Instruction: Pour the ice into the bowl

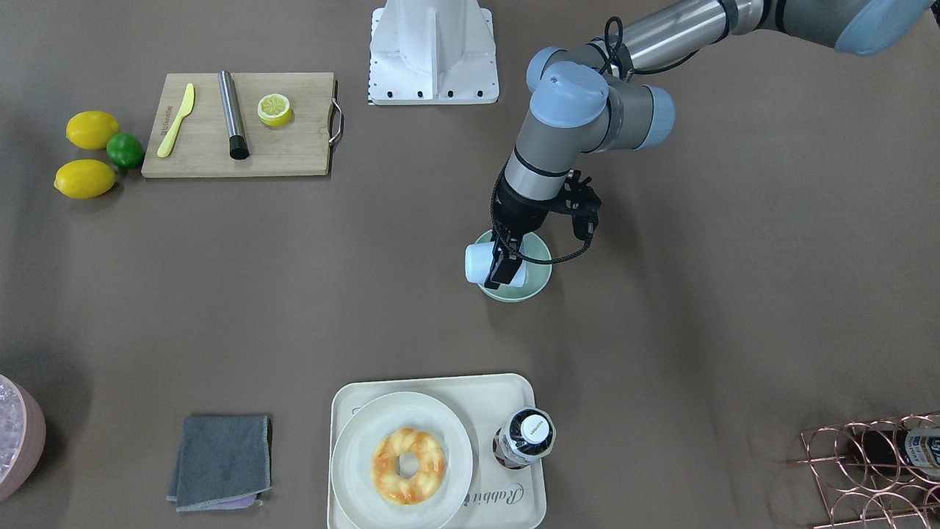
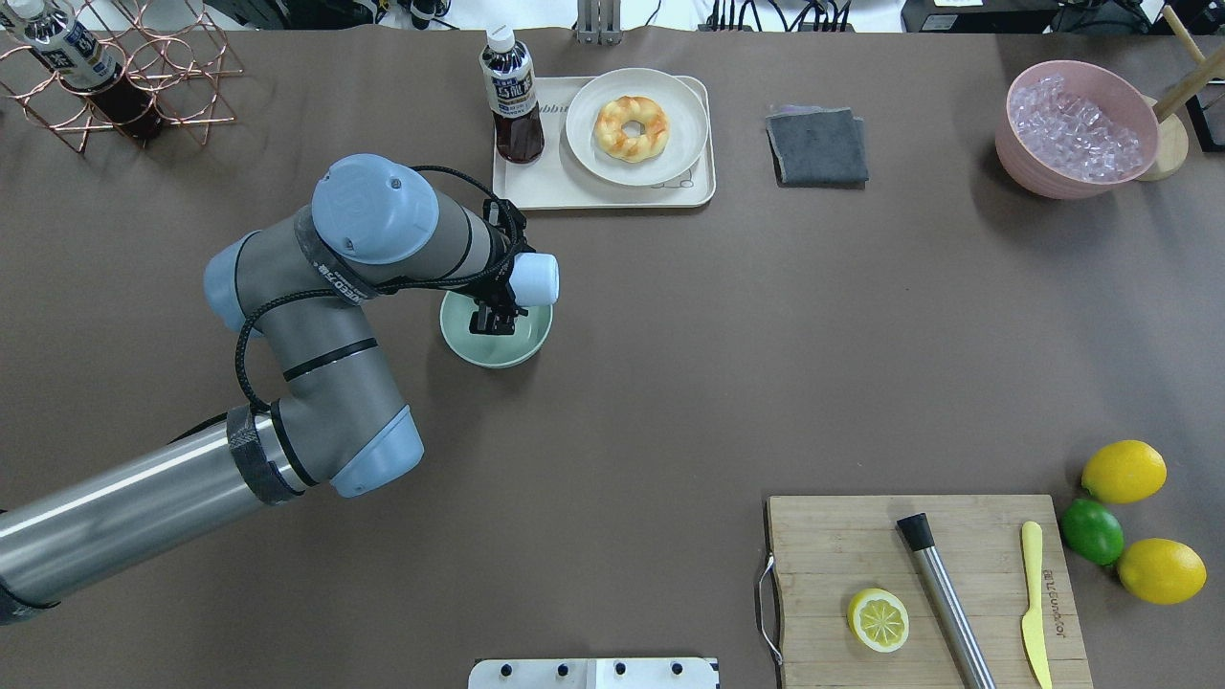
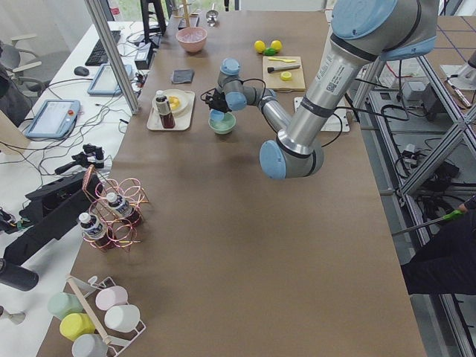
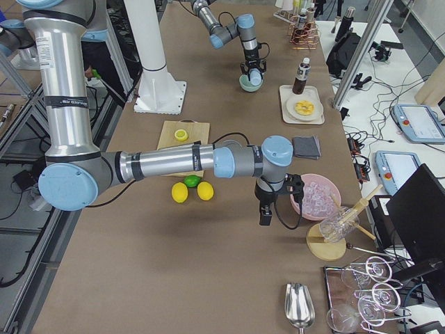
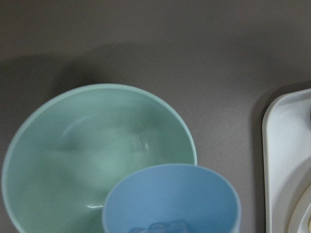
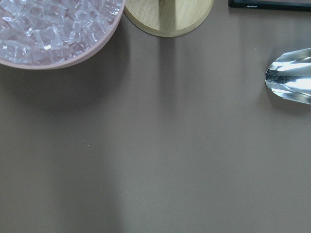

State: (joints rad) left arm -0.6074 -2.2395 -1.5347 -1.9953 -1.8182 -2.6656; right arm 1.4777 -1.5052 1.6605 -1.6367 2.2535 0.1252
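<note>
My left gripper is shut on a light blue cup and holds it tipped on its side over the pale mint-green bowl. In the left wrist view the cup's mouth hangs over the bowl. A few clear ice cubes lie at the cup's lower lip. A faint glassy shape shows on the bowl's floor. My right gripper hovers by the pink tub of ice; I cannot tell if it is open or shut.
A tray with a bottle and a doughnut plate stands just beyond the bowl. A grey cloth, the pink tub, a cutting board, lemons and a wire rack ring the table. A metal scoop lies near the right wrist.
</note>
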